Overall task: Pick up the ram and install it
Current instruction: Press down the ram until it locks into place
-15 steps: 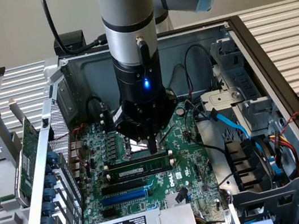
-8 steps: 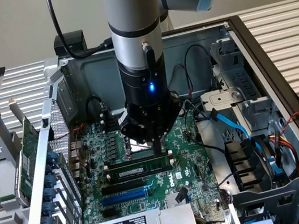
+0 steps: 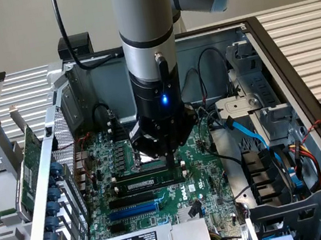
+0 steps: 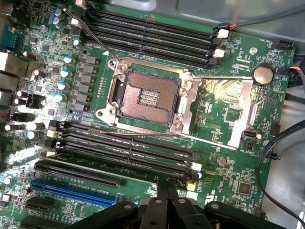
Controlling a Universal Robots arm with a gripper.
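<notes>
open case top, cables (image 3: 244, 133) crowding the exterior view's right (blue, black)
</notes>
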